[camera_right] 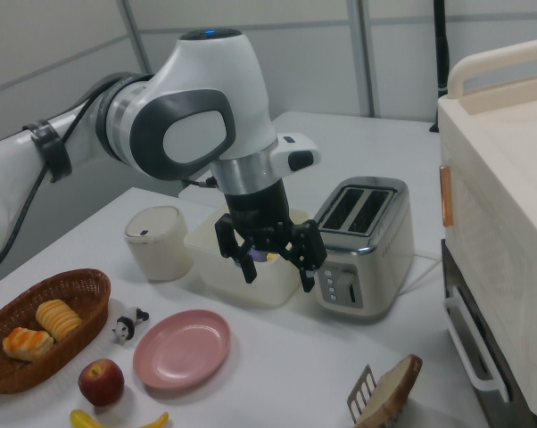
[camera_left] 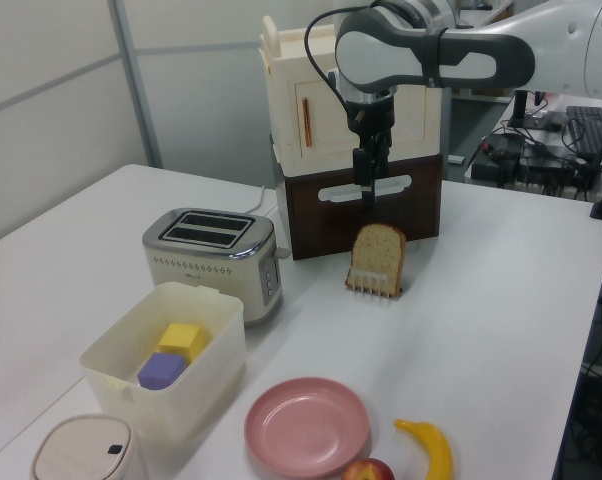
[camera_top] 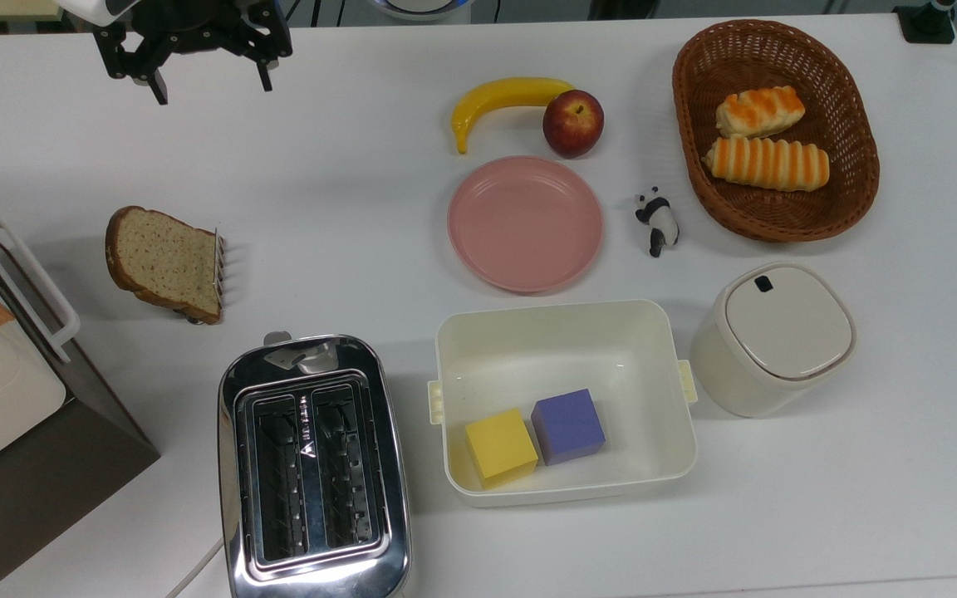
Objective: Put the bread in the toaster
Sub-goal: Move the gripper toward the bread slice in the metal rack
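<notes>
The top view looks straight down on the white tabletop (camera_top: 345,166) from fairly high; the arm's black two-finger tool (camera_top: 208,83) enters at its upper edge, with the shiny chrome two-slot toaster (camera_top: 312,465) well below the tool. The left view stands well above one end of the tabletop (camera_left: 501,300), facing the tool (camera_left: 367,192) from some way off, the toaster (camera_left: 213,260) to the left view's left of the tool. The right view looks across the table, roughly at a right angle to the left view, and sits much nearer the tool (camera_right: 273,267), the toaster (camera_right: 365,245) just behind it. All three share the toaster and the round pink plastic plate (camera_top: 526,223) (camera_left: 307,426) (camera_right: 181,349).
</notes>
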